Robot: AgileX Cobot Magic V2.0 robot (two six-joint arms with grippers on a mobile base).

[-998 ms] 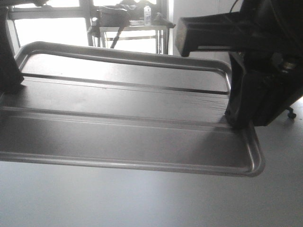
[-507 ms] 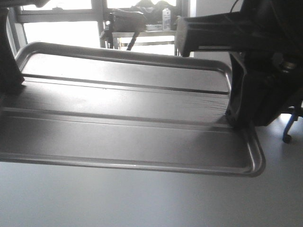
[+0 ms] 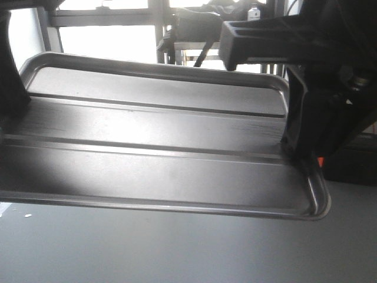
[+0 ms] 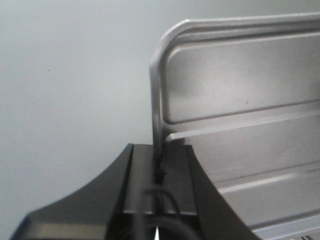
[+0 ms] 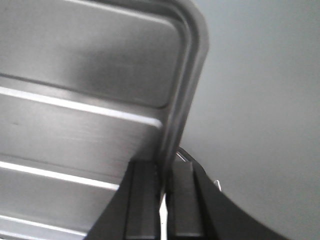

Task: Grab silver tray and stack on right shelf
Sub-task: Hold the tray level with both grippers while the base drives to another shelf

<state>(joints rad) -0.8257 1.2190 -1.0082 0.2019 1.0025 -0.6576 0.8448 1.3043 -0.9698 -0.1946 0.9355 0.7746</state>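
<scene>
Tray rim clamped by left claw & right claw; tray's L end cropped in front view.

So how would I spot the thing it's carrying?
Above the grey floor, the left gripper and right gripper each pinch one short rim of the silver tray. Nothing else is so shiny: shallow, round-cornered, two long ridges across its base.

silver tray: bare metal, glossy, fine brushed grain on the base. Rim pinched between the left fingers and right fingers is smoother, brighter. Fingers: matt black, plastic-looking, smooth. Grey surface beyond the fingertips: matt, smooth.
</scene>
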